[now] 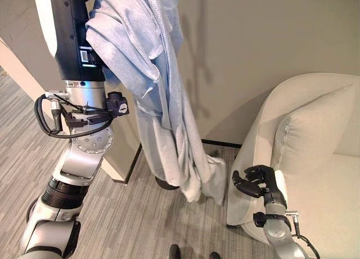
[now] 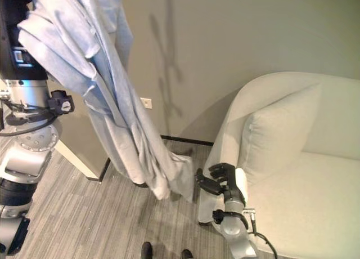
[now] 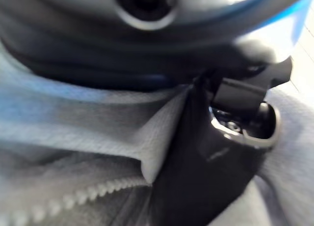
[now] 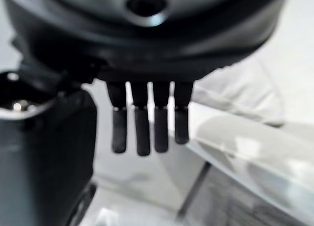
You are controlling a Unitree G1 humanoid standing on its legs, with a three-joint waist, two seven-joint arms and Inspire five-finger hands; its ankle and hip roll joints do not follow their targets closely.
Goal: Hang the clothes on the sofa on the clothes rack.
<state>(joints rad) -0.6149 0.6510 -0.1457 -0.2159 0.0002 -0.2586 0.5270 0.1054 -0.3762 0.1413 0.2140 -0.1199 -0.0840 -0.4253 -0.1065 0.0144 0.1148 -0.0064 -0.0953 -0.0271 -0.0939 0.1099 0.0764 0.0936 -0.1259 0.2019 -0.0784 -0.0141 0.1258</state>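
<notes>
A light grey zip jacket (image 1: 163,101) hangs in long folds from my raised left arm, its hem just above the floor. In the left wrist view my left hand (image 3: 211,162) has its thumb pressed into the jacket's cloth (image 3: 88,137), which bunches round it beside the zip. Behind the hem, a dark round base (image 1: 164,184) stands on the floor by the wall. My right hand (image 1: 256,183) hangs low against the front corner of the cream sofa (image 1: 337,214), fingers (image 4: 143,130) curled and holding nothing.
A cream cushion (image 1: 312,135) leans in the sofa's corner. A beige wall (image 1: 253,45) runs behind, and a jutting wall corner (image 1: 121,157) stands left of the jacket. Grey plank floor (image 1: 140,225) lies open in front.
</notes>
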